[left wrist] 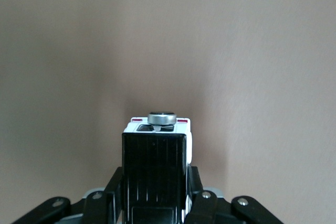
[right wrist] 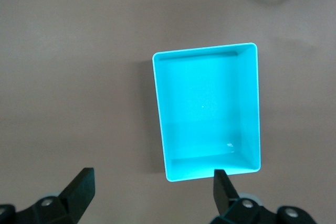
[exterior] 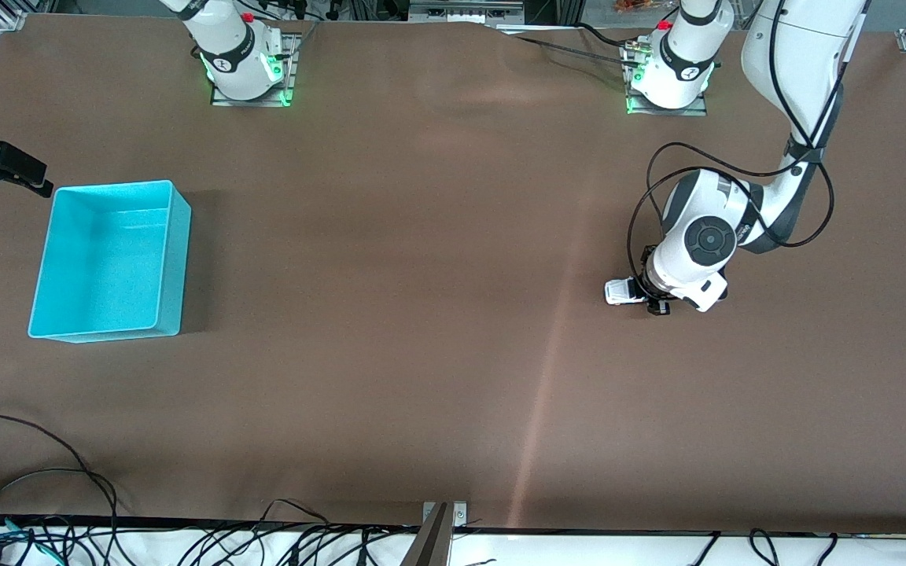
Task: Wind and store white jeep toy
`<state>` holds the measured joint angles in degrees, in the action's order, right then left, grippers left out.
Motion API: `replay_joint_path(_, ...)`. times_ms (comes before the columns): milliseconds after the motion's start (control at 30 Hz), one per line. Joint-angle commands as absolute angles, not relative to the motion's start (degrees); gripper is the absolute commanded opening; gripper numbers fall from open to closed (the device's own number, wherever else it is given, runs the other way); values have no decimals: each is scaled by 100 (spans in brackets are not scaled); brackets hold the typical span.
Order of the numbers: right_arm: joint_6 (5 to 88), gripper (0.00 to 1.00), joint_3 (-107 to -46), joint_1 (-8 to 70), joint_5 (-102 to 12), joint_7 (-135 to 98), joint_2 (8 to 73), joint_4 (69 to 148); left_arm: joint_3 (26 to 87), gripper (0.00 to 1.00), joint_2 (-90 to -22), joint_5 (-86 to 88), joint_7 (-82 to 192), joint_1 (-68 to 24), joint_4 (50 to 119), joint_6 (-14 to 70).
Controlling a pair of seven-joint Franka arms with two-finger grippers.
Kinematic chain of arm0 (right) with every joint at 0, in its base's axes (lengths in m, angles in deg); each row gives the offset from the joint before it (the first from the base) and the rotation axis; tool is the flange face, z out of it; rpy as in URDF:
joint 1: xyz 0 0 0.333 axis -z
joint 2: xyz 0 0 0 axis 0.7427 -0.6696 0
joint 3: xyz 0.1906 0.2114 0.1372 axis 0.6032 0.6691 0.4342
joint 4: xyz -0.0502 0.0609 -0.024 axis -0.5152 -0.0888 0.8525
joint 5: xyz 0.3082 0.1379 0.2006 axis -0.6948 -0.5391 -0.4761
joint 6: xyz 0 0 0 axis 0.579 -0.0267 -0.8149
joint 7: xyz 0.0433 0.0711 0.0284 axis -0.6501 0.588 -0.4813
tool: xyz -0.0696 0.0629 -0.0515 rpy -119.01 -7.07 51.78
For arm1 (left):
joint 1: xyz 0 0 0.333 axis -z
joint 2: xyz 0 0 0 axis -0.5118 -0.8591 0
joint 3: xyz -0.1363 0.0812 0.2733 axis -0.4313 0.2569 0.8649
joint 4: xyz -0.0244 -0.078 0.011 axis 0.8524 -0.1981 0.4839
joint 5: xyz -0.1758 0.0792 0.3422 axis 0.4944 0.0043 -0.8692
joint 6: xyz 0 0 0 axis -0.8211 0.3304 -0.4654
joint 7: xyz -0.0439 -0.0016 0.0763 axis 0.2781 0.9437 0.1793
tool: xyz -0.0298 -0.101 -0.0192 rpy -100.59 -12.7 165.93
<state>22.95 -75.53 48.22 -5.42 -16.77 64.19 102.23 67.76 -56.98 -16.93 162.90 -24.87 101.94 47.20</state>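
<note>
The white jeep toy [exterior: 623, 292] sits on the brown surface [exterior: 437, 314] toward the left arm's end, its wheels down and its white nose poking out from under the left arm's wrist. In the left wrist view the toy [left wrist: 156, 169] fills the space between the two fingers [left wrist: 114, 187], black roof up, with red marks and a small round metal knob showing at its end; the fingers press against both of its sides, so the left hand [exterior: 652, 297] is clenched around the jeep while the toy rests on the surface. The left arm comes down from its base at the top of the front view, bends at the elbow and drops its wrist straight over the toy. Well apart from all this, toward the right arm's end of the surface, stands the turquoise bin [exterior: 174, 259], a rectangular open box whose inside shows only its own pale floor and walls. The right hand [exterior: 9, 169] hangs in the air just beside the bin's corner at the edge of the front view, waiting, and its wrist view looks down on the bin [right wrist: 252, 108] with the two dark fingers [right wrist: 80, 188] spread wide and holding nothing.
</note>
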Motion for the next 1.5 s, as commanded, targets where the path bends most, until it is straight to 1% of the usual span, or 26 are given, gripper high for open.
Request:
replay_joint_path(0, 2248, 100, -7571, 4805, -471, -1707, 6365, 10067, 6771, 1, -5764, -1947, 16091, -2727, 10224, 4819)
replay_joint_path(367, 2248, 100, -7571, 4805, -471, -1707, 6365, 10067, 6780, 1, -5782, -1965, 15538, -3061, 10259, 4819)
replay_joint_path(934, 2248, 100, -7571, 4805, -480, -1707, 6365, 10067, 6771, 1, -5940, -2668, 15388, -3623, 10277, 5004)
replay_joint_path(1468, 2248, 100, -7571, 4805, -480, -1707, 6365, 10067, 6771, 3, -5940, -2677, 14562, -4124, 10259, 5004)
